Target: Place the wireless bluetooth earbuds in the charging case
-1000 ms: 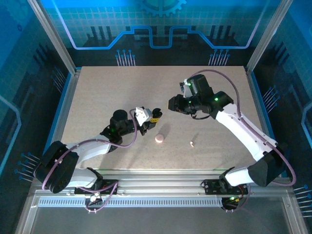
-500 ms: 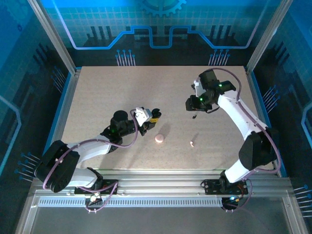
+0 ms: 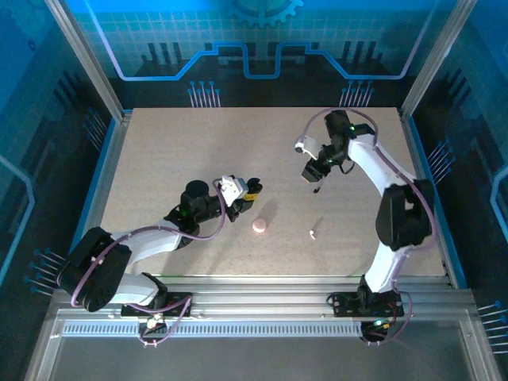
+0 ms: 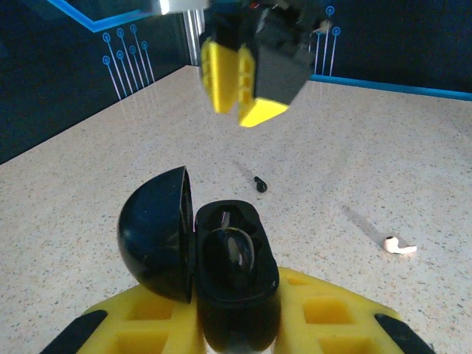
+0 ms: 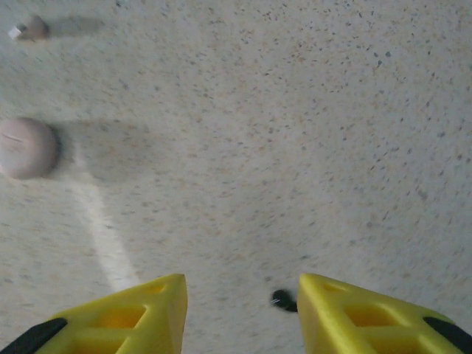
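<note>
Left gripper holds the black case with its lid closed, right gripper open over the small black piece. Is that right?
No: the black case in the left gripper has its lid open, as the left wrist view shows. The right gripper is open over the small black piece.

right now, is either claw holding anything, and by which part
The left claw holds a black clamshell case, lid open, pinched across its lower body. The right claw hovers open above a tiny black piece, holding nothing.
</note>
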